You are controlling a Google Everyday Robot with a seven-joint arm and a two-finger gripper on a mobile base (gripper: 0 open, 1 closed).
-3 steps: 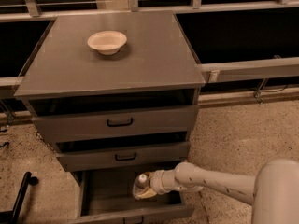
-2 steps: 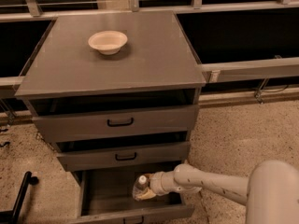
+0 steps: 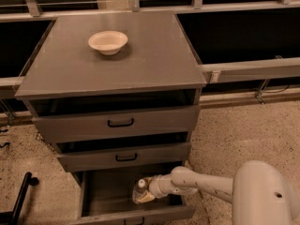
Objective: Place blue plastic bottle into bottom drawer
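Note:
The blue plastic bottle [image 3: 140, 192] is a clear bottle with a white cap and stands upright inside the bottom drawer [image 3: 105, 189], which is pulled open at the foot of the grey cabinet. My gripper [image 3: 146, 193] reaches in from the right on a white arm [image 3: 206, 184] and is at the bottle, low over the drawer floor. The bottle sits in the right half of the drawer.
A shallow cream bowl [image 3: 108, 41] sits on the cabinet top [image 3: 140, 55]. The two upper drawers [image 3: 119, 123] are slightly ajar. A black bar [image 3: 21, 198] stands on the floor at the lower left. A rail and dark panels run behind the cabinet.
The arm and bottle have shifted slightly within the bottom drawer; the arm's near body has moved a little left in view. The bowl and the drawers have not moved.

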